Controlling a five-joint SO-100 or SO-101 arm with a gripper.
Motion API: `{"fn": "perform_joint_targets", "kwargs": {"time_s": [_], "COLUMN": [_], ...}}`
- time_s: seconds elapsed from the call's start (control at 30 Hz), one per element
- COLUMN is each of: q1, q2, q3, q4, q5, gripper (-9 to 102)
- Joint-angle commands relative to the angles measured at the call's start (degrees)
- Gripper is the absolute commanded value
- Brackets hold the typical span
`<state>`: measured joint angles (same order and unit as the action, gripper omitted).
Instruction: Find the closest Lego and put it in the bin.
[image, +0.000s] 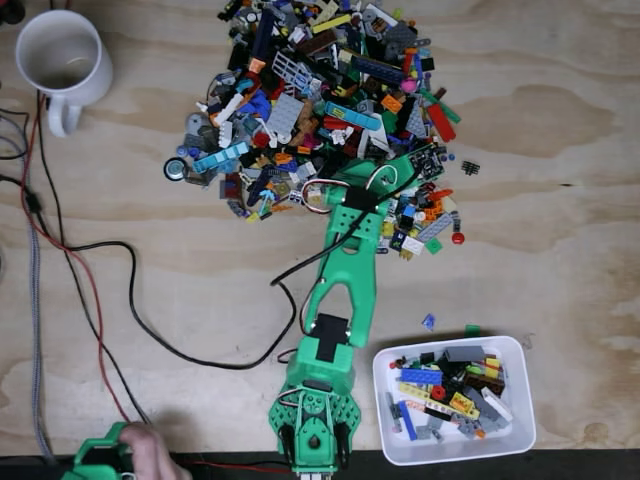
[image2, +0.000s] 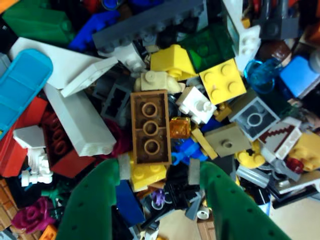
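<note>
Hovering tool: the tool (image2: 159, 172) is seen in the wrist view with its two green fingers (image2: 87, 205) partly open and nothing held between them; it hangs just above the near edge of the Lego pile (image: 320, 110).

Nearest piece: a brown three-stud brick (image2: 150, 127) lies just beyond the fingertips in the wrist view, a little to the left of the middle of the gap.

Long axis: the brick's long side runs away from the tool, so its two long faces are turned toward the two fingers; it is judged that a short move forward and down is enough, with almost no turning of the wrist.

Neighbours: a yellow piece (image2: 145, 175) touches the brick's near end and a white slope (image2: 80, 125) lies beside its left face, so a finger may be blocked there.

Arm pose: in the fixed view the green arm (image: 345, 290) is stretched from its base at the bottom edge up toward the pile, leaning a little to the right.

Bin: the bin (image: 520, 420), already partly filled with pieces, stands on the desk (image: 560, 150) just right of the arm's base, well apart from the pile.
</note>
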<state>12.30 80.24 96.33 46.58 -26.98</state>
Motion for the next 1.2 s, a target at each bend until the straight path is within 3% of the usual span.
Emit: {"fn": "perform_joint_targets", "kwargs": {"time_s": [0.0,0.23,0.33,0.43,0.77,0.97,1.17], "q1": [0.18,0.35,0.0,-1.23,-2.64,12.92,37.97], "q2": [-0.26,-2.29,-1.58,0.53,27.95,39.64,43.15], "q3": [-6.42,-6.06,-6.5,-7.38,-7.21,-3.6,4.66], "q4": [-1.67,-5.45,-5.01,-2.2,23.64,36.83,38.14], "q5": [0.44,-1.14,-1.49,-1.93,-4.66,-10.28,-19.07], "gripper": [17,8,0,0,1,1,0]}}
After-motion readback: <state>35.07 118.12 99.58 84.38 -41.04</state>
